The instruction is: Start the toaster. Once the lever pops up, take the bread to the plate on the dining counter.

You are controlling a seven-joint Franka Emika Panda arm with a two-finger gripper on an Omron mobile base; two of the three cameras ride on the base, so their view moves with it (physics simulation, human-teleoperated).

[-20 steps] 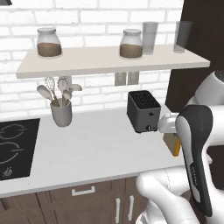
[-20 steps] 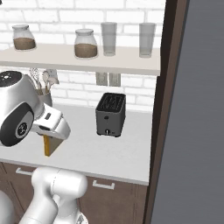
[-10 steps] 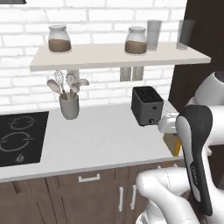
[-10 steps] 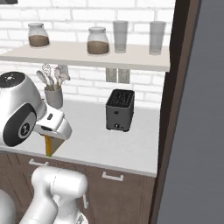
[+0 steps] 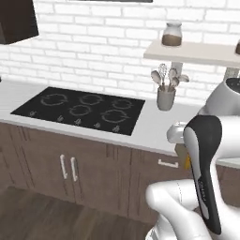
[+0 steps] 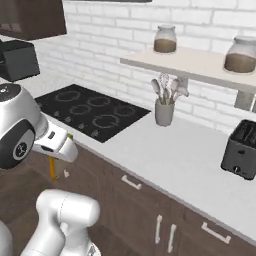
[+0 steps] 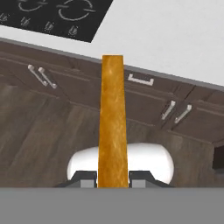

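Note:
My gripper (image 7: 113,177) is shut on the bread (image 7: 113,122), a golden-brown slice seen edge-on and standing up between the fingers. In the right base view the bread (image 6: 52,169) hangs below the hand, out in front of the lower cabinets and off the worktop. A yellow sliver of the bread (image 5: 187,162) peeks out beside the forearm in the left base view. The dark boxy toaster (image 6: 242,149) stands at the far right of the pale worktop, well away from the hand. Its lever is too small to make out. The plate and the dining counter are out of view.
A black cooktop (image 5: 82,108) is set in the pale worktop (image 6: 170,150). A grey cup of utensils (image 6: 164,109) stands by the brick wall under a shelf (image 6: 195,62) with jars. Dark cabinet doors (image 7: 144,100) and wood floor lie below. A black appliance (image 6: 19,60) sits at far left.
The whole picture has shifted: the camera has swung left, bringing the cooktop into view and sliding the toaster toward the right edge. The bread stays in the shut gripper.

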